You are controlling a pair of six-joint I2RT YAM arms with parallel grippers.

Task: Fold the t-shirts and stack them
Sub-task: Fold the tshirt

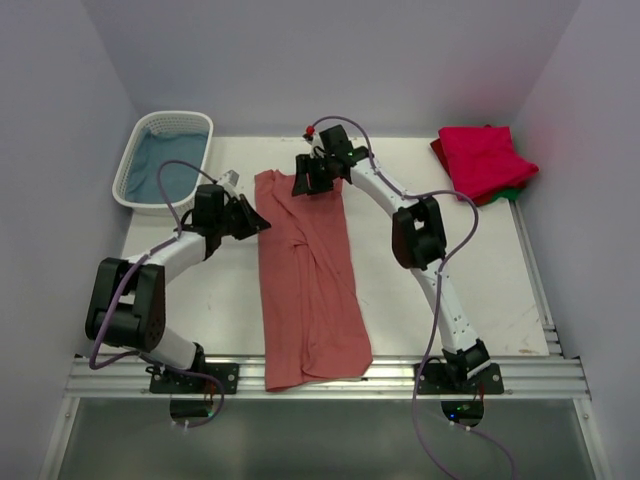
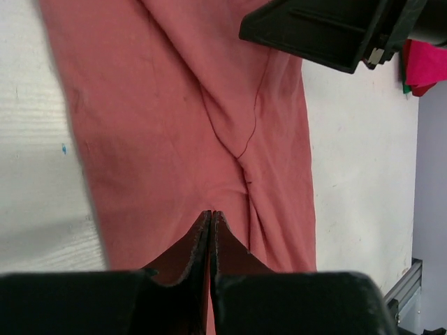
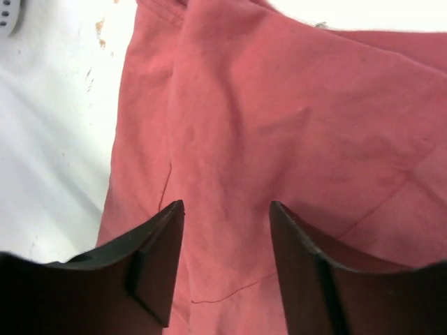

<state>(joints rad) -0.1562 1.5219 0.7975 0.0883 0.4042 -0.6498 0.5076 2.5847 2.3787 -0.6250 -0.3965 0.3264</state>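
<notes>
Peeking under crimson-pink shirt (image 1: 485, 160), green shirt (image 1: 514, 191) (mostly hidden).

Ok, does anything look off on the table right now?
The long dusty salmon-red cloth shirt is bunched into a twisted wrinkle at its middle, and its near end drapes over the metal rail. Nothing looks spilled or damaged.

The top view looks steeply down on the whole table (image 1: 210, 300) from high behind its near edge at 6 o'clock. The left wrist view peers along the left pincer (image 2: 211, 218) and the right wrist view along the right pincer (image 3: 227, 209). Both sit close over the salmon-red t-shirt (image 1: 305, 260), whose 12 o'clock end all three views share.
</notes>
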